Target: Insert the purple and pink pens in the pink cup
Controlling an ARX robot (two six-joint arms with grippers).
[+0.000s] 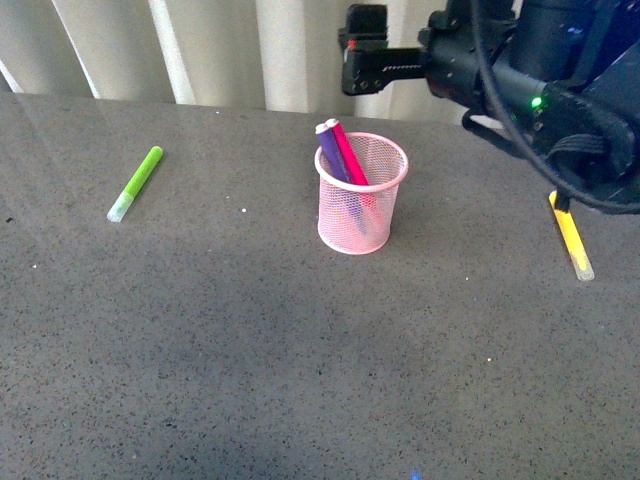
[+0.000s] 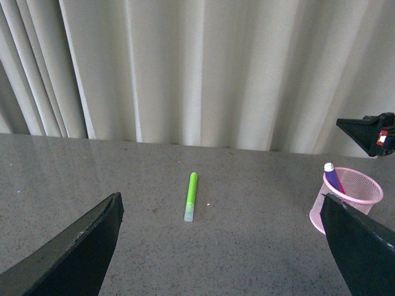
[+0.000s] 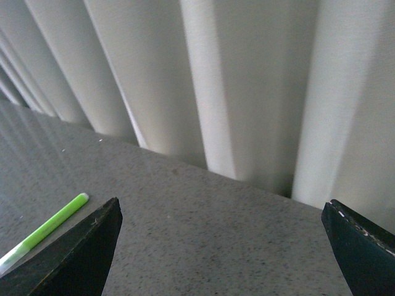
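Both pens stand in the pink cup [image 1: 362, 195] near the middle of the desk [image 1: 300, 350]. The purple pen [image 1: 331, 152] and the pink pen [image 1: 349, 153] lean side by side, long axes tilted, pale upper ends resting against the cup's far-left rim and pointing up and away from the robot. The cup is round, slightly tapered wire mesh with a solid rim. The desk is dark grey and finely speckled; pleated pale curtains [image 1: 220, 50] hang behind it.

A lime-green marker [image 1: 135, 184] lies flat well to the left, a yellow marker [image 1: 571, 236] to the right, partly under the right arm.

The right hand [image 1: 362, 50] hovers above and behind the cup; its wrist view shows the fingers spread wide around nothing. The left hand [image 2: 222, 246] is likewise wide open and empty, visible only in its own wrist view, which shows the purple pen and part of the pink pen in the cup.
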